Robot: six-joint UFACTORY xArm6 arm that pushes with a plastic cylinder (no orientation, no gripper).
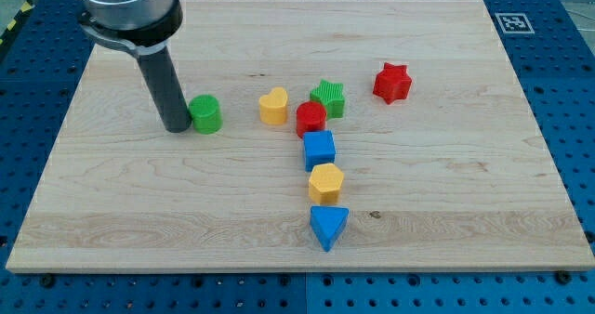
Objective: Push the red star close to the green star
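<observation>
The tip (175, 128) holds nothing and touches the green cylinder (205, 114) at its left side. The red star (391, 82) stands near the green star (328, 98), apart.

My tip (175, 128) touching the green cylinder (204, 114); red star (391, 82) near the green star (328, 98).

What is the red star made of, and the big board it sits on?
The red star looks like plastic: solid bright colour, smooth with a slight sheen. The green star shows fine ridges, so the blocks may be 3D-printed. The board looks like light, smooth-finished wood: grain lines and plank seams run across it.
</observation>
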